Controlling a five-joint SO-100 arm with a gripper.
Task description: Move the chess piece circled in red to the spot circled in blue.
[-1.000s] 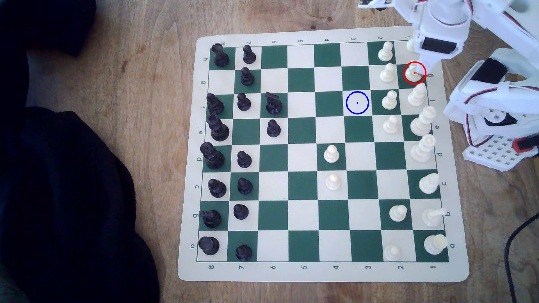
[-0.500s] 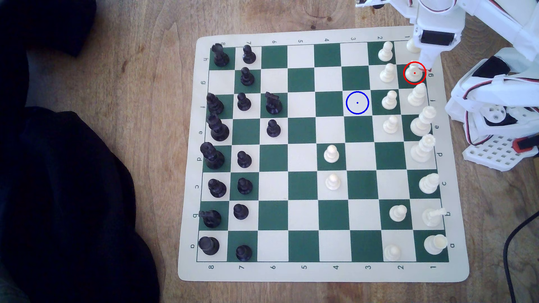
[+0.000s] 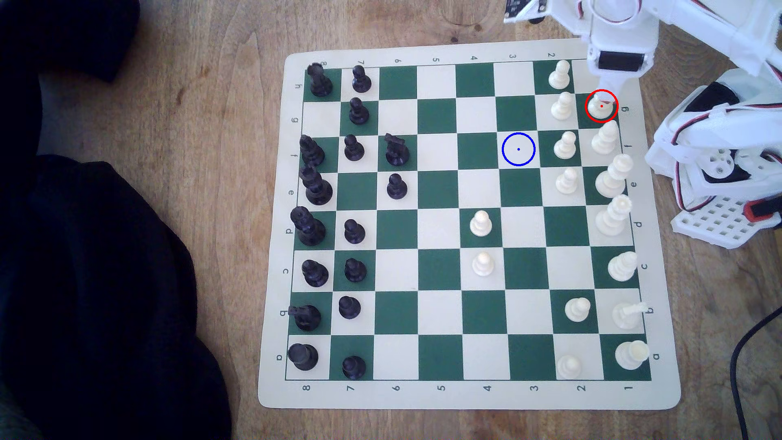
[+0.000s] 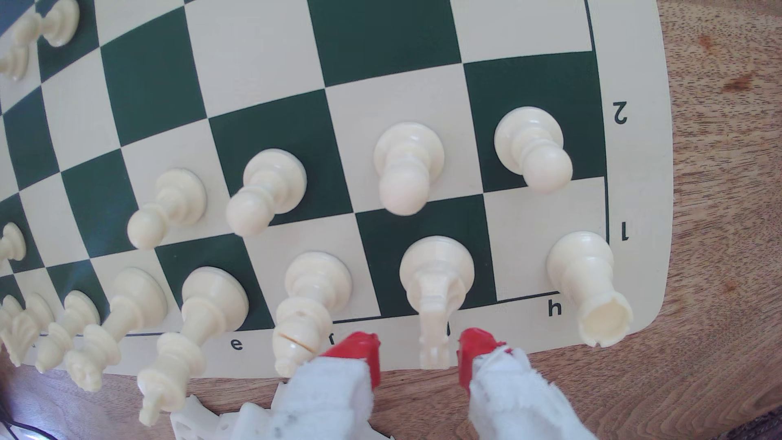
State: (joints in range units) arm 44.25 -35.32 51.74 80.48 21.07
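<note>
Since the earlier frame your gripper (image 4: 419,355) has come down over the knight (image 4: 436,287), its red tips apart astride the head; the piece stands unlifted, well apart from the blue-ringed square (image 3: 518,149).

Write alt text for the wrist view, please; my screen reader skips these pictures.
An open claw with red-tipped fingers straddles the head of a cream knight standing on a green edge square of a chessboard. A rook stands beside it at the corner, a bishop on its other side, and cream pawns line the next row.
</note>
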